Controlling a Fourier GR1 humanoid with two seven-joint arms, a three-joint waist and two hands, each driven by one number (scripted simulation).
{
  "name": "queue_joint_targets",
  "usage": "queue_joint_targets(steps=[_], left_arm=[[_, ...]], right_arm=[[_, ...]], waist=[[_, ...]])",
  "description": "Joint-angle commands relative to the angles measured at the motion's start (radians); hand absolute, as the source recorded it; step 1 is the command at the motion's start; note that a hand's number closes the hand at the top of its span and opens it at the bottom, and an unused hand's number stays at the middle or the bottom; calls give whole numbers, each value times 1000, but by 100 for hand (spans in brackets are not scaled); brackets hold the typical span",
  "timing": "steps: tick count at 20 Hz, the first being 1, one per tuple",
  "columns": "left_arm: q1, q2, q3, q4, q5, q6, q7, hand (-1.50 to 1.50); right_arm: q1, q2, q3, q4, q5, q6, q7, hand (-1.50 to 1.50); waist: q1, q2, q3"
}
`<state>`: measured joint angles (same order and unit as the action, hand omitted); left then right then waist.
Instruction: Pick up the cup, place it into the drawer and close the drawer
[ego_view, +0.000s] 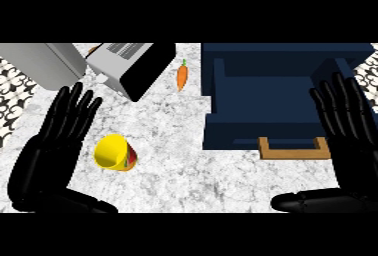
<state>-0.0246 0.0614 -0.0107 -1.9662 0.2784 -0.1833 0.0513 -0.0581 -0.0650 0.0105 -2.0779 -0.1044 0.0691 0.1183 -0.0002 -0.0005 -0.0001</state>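
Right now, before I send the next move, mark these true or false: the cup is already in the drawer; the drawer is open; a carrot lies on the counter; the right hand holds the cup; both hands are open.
1. The cup is already in the drawer. False: it lies on its side on the counter, left of the drawer and beside the left hand.
2. The drawer is open. True: its wooden handle faces the robot and the inside shows.
3. A carrot lies on the counter. True, between the toaster and the drawer.
4. The right hand holds the cup. False: it holds nothing and shows over the drawer's right side.
5. Both hands are open. True, fingers straight.
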Motion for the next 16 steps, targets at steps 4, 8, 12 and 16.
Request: queue_joint_targets(steps=[4, 8, 12, 16], left_arm=[[86, -8, -7, -15, -9, -15, -14, -150], [60, 18, 57, 82, 2, -37, -49, -150], [105, 11, 44, 74, -33, -29, -44, -150], [81, -28, 2, 244, -145, -13, -155, -150]], right_arm=[[-16, 31, 37, 27, 56, -25, -23, -150], [33, -1, -5, -48, -2, 12, 9, -150], [-35, -18, -67, 62, -41, 37, -42, -150], [-45, 2, -21, 98, 7, 29, -62, -150]], waist=[[2, 0, 0], [-1, 0, 0], [2, 0, 0], [1, 2, 0]])
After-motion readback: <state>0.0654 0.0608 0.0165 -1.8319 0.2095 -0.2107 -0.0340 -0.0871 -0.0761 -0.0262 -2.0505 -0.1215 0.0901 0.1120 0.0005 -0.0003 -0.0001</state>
